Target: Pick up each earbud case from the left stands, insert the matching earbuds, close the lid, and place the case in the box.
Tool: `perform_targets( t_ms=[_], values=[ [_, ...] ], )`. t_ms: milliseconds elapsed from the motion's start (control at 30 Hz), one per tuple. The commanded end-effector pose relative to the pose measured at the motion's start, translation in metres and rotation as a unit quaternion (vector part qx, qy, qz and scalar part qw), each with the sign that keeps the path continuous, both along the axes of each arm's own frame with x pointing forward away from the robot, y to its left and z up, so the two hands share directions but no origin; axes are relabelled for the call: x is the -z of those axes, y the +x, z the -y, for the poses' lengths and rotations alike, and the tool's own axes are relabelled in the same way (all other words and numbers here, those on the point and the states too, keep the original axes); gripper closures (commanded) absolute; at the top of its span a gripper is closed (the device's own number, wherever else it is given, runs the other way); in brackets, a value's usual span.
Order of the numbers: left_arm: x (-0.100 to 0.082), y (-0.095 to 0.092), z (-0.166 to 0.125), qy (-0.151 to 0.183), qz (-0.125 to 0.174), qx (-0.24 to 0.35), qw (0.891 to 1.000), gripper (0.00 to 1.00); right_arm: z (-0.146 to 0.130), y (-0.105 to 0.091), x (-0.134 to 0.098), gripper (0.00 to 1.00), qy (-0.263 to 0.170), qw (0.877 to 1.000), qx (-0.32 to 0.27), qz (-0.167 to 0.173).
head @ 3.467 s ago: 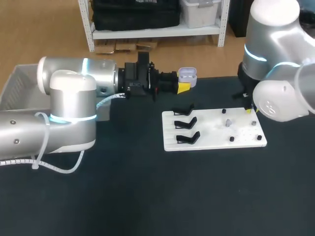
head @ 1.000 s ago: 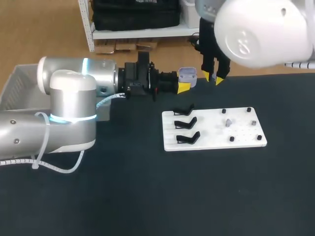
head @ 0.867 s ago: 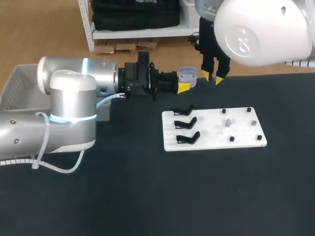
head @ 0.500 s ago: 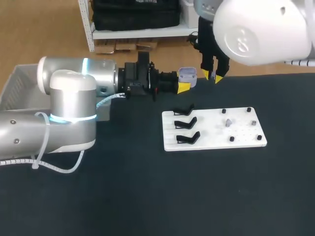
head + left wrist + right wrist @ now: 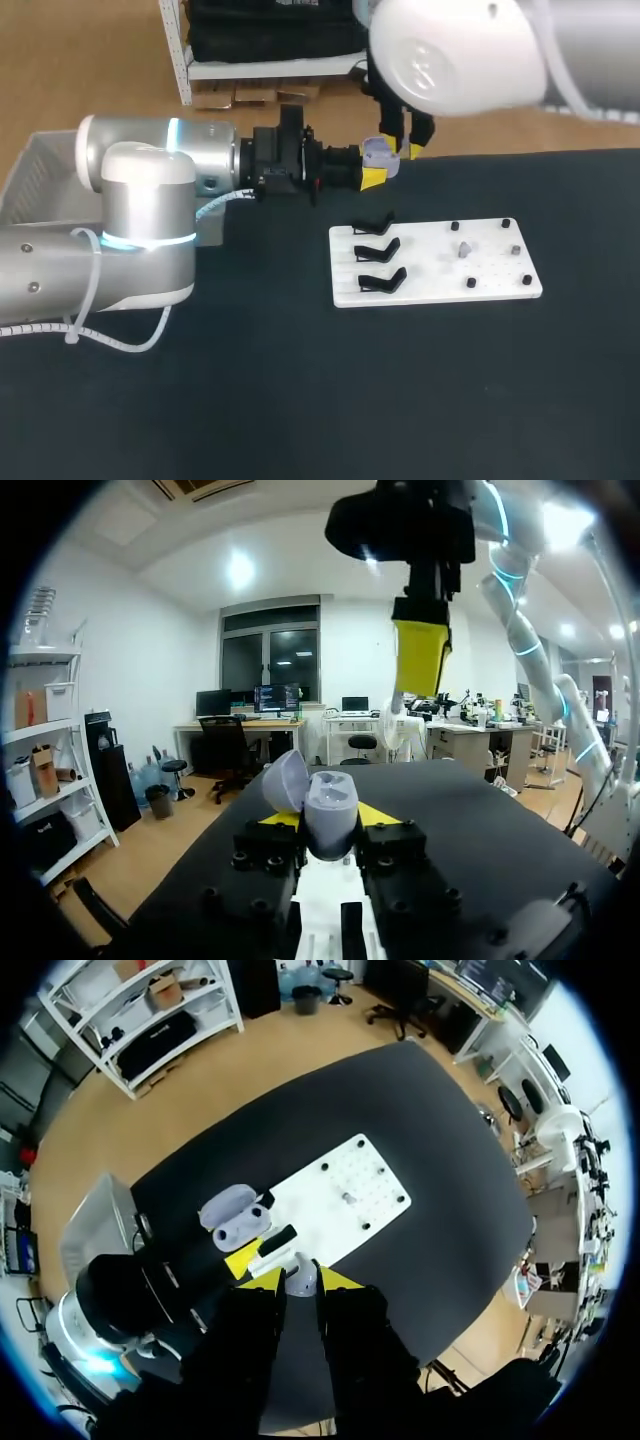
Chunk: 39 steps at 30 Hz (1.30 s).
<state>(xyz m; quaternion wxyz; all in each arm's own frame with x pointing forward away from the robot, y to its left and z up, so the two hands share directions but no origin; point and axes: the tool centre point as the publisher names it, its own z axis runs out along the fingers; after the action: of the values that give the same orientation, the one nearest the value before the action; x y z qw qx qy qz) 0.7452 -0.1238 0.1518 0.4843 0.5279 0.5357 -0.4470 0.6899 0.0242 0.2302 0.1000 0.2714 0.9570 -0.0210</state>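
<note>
Black table (image 5: pixel 300 400), far edge: earbud (image 5: pixel 300 1280) poised over the open earbud case (image 5: pixel 380 152).
The left gripper (image 5: pixel 328 818) clamps the case with its lid (image 5: pixel 283 780) up. The right gripper (image 5: pixel 403 147) pinches what looks like an earbud and hangs just above the case, slightly to one side, fingers pointing down.

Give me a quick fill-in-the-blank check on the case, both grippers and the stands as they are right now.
1. The earbud case held in the left gripper has its lid ____.
2. The right gripper, above the case, is shut on a small pale ____.
3. All three black stands on the white board are ____.
Missing words: open; earbud; empty.
</note>
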Motion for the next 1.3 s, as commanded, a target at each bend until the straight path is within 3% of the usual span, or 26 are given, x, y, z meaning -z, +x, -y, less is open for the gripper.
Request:
perform_targets(
  t_ms=[33,1300],
  values=[
    [0.002,0.0,0.0,-0.004,0.003,-0.001,1.0,1.0,-0.009,0.015,-0.002,1.0,-0.029,0.999,-0.003,-0.026],
    [0.002,0.0,0.0,-0.004,0.003,-0.001,1.0,1.0,-0.017,0.038,0.032,1.0,-0.041,0.999,0.012,-0.022]
  ],
)
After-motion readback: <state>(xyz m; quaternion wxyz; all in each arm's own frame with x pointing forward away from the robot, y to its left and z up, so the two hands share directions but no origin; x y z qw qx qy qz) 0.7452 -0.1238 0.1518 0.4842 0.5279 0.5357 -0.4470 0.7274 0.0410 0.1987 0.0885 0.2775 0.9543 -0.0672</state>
